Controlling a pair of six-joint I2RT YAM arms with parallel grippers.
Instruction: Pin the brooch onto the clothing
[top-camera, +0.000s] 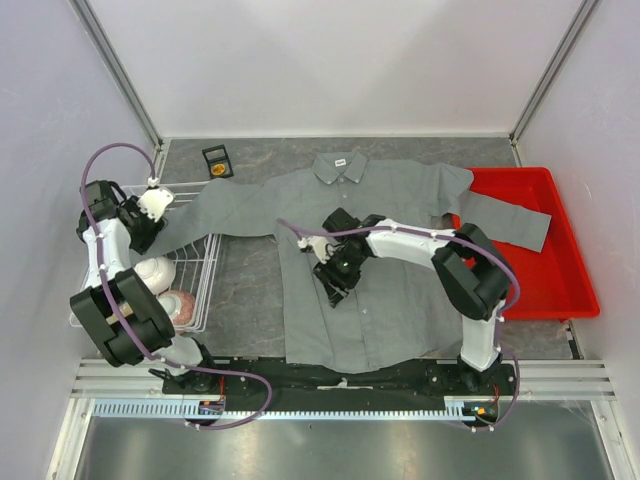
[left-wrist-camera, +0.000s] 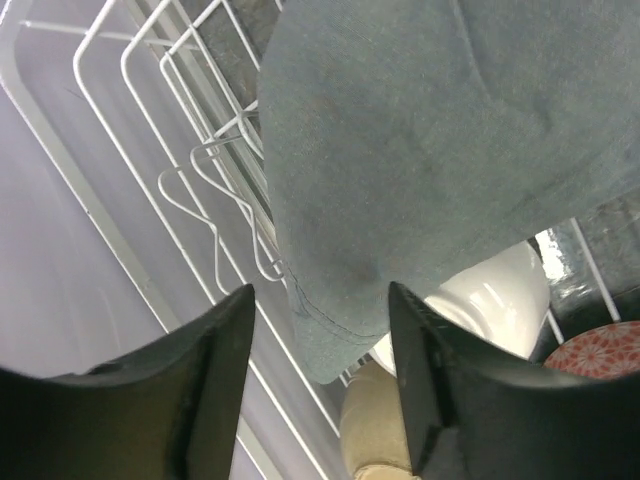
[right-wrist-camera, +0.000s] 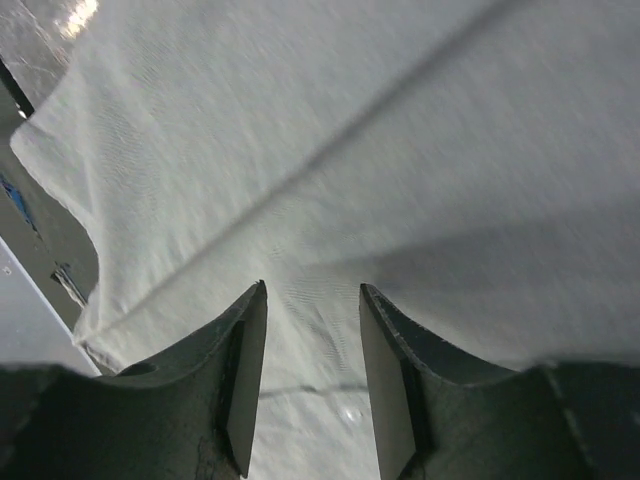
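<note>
My right claw hangs parted and empty over the front of the large grey button-front shirt, which lies with its collar at the far end. From it the tiny orange-gold brooch lies well off to the far left, in a small black holder beyond the sleeve. My left claw, also parted and empty over the sleeve cuff, is nearer, so I judge it should fetch.

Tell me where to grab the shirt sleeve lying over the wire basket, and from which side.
Take the cuff end, probably from its free tip with the left pincer. It overhangs the wire basket unsupported, so the pincer can straddle the hem; the body of the shirt lies flat.
</note>
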